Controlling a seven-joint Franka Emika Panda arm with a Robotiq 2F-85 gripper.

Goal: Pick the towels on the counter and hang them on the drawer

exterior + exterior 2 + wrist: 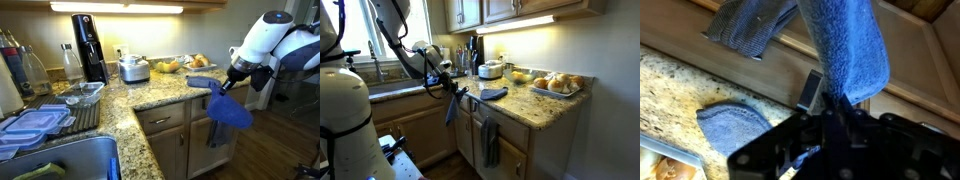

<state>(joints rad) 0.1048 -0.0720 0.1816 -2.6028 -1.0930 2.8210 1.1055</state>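
The gripper (228,86) is clamped shut on a blue towel (229,111), pinching its top edge so the cloth hangs limp straight below the fingers, out in front of the wooden cabinet fronts and clear of the counter (150,95). Just beside the hand, at about its height, a second towel (492,94) lies flat on the granite near the rounded edge. Below the hand, and close behind the dangling cloth, a third, greyer towel (750,25) is draped over a drawer front (675,28); from the wrist view it sits just beside the held one.
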